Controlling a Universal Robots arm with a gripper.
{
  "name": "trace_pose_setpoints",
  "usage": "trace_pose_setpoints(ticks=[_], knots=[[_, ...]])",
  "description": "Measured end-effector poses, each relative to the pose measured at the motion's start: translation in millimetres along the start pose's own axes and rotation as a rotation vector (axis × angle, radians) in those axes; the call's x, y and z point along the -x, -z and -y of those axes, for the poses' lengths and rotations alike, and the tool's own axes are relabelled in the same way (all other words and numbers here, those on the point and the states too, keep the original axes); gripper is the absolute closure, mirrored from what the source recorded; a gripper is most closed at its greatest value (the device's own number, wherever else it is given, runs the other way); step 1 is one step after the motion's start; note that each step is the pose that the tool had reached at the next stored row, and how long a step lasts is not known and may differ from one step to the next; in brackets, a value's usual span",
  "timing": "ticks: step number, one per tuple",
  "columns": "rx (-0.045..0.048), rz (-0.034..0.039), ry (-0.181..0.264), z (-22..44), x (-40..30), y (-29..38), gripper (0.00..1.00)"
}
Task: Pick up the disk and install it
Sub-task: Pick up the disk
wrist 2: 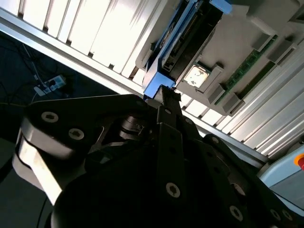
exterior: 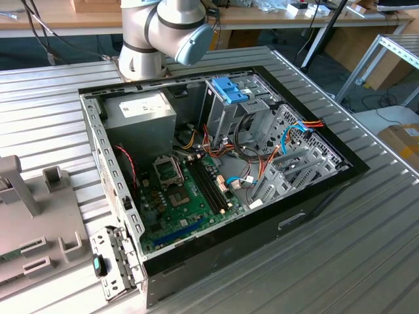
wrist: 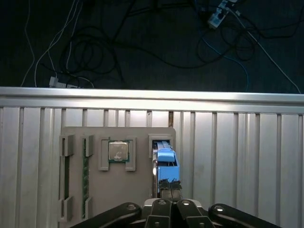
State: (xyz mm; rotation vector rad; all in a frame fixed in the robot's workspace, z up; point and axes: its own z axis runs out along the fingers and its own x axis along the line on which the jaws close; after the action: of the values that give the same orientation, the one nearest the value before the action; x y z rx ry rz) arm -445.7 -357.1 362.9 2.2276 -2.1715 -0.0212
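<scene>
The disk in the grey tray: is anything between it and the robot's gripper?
Nothing visible. In the first wrist view the gripper is right at the disk, which stands on edge in the tray.

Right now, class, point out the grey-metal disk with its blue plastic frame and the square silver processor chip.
disk (wrist: 166, 161): first wrist view, on its blue frame.
processor chip (wrist: 118, 151): first wrist view, centre of its metal lid.

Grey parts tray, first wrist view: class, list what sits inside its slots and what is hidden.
A square chip lies in one pocket; the disk stands edgewise in a slot, the gripper at it. The tray hides its lower part.
</scene>
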Motion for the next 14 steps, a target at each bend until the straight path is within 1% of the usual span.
trace_pose_setpoints(ticks=[2,9,11,13,14], knots=[[0.0,0.0,0.0,0.0,0.0,0.0,0.89],[0.0,0.0,0.0,0.2,0.0,0.0,0.46],[0.0,0.0,0.0,0.3,0.0,-0.4,0.46],[0.0001,0.0012,0.0,0.4,0.0,-3.8,0.46],[0.0,0.0014,0.0,0.5,0.1,-7.0,0.46]])
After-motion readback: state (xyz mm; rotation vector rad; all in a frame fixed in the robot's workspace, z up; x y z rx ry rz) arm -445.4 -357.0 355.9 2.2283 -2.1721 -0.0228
